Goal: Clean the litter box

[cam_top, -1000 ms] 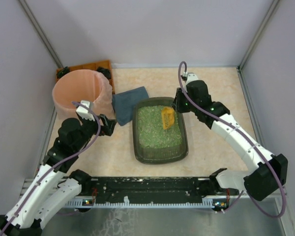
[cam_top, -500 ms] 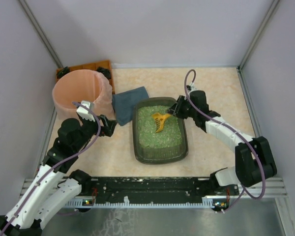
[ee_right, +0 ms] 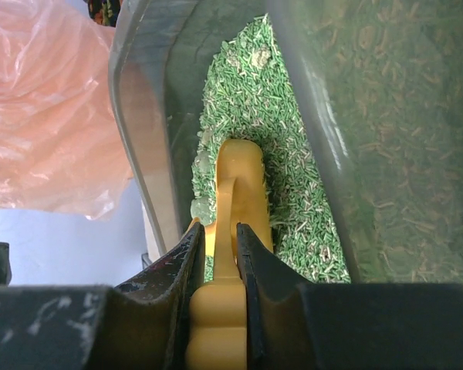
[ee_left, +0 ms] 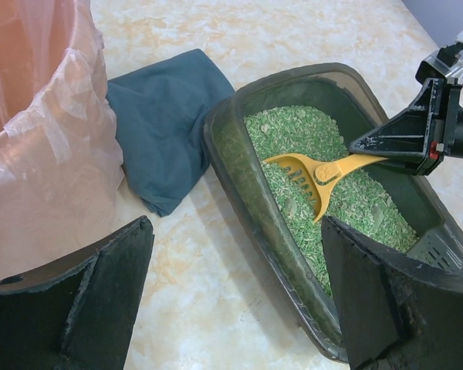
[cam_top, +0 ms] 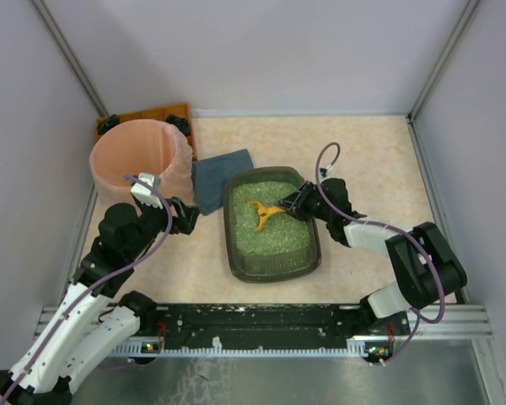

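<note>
The litter box point(cam_top: 228, 229), a dark grey-green tray of green granules, sits mid-table. It also shows in the left wrist view point(ee_left: 233, 158), and its wall point(ee_right: 143, 108) shows in the right wrist view. My right gripper point(cam_top: 293, 205) point(ee_right: 220, 231) reaches in over the box's right rim, shut on the handle of a yellow slotted scoop point(cam_top: 264, 212). The scoop point(ee_left: 307, 174) lies low, and its head point(ee_right: 239, 185) rests on the granules. My left gripper point(cam_top: 185, 216) point(ee_left: 235, 231) hangs open left of the box, over bare table, holding nothing.
A round pink bucket point(cam_top: 140, 160) lined with plastic film point(ee_left: 38, 131) stands at the left. A folded blue cloth point(cam_top: 220, 178) point(ee_left: 166, 119) lies between bucket and box. An orange-brown tray point(cam_top: 156, 113) sits behind the bucket. Enclosure walls ring the table.
My right arm has dropped lower and swung the scoop from upright near the box's right wall to lying across the granules, with its head further left. The left arm has not moved.
</note>
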`<state>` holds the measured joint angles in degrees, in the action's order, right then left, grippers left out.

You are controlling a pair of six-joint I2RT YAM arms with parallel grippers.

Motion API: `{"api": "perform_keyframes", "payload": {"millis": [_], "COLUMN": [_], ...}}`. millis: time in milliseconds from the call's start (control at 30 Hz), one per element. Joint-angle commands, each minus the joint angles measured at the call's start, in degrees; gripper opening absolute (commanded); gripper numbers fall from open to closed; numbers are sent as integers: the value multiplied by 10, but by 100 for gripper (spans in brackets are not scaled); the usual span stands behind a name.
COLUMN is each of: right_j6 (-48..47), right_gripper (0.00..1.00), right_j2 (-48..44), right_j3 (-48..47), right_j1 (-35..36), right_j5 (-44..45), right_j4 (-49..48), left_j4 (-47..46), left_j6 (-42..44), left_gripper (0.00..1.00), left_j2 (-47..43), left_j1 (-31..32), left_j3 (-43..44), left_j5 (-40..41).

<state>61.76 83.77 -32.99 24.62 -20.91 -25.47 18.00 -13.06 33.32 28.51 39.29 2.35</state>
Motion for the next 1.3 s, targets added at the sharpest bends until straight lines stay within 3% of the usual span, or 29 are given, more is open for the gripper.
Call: {"api": "perform_keyframes", "payload": {"millis": [0, 467, 767, 1167, 1267], "right_j6": [61, 141, 150, 175, 189], "right_gripper": [0, 0, 0, 0, 0], "right_j2": [-25, -132, -129, -145, -143], "right_j3": [30, 121, 167, 210, 214], "right_j1": [10, -49, -95, -186, -182], "right_j5": [-55, -33, -81, -160, -157], "right_j4": [-39, -136, -271, -364, -380], "left_j4": [-10, -15, -17, -21, -23], "left_j6": [1, 0, 0, 0, 0], "left_gripper": [94, 94, 94, 94, 94], "left_j2": [-6, -2, 1, 2, 1], "left_j1": [-2, -2, -2, -2, -2], "left_j3": [3, 2, 1, 3, 3], "left_j5": [2, 3, -1, -1, 2]}}
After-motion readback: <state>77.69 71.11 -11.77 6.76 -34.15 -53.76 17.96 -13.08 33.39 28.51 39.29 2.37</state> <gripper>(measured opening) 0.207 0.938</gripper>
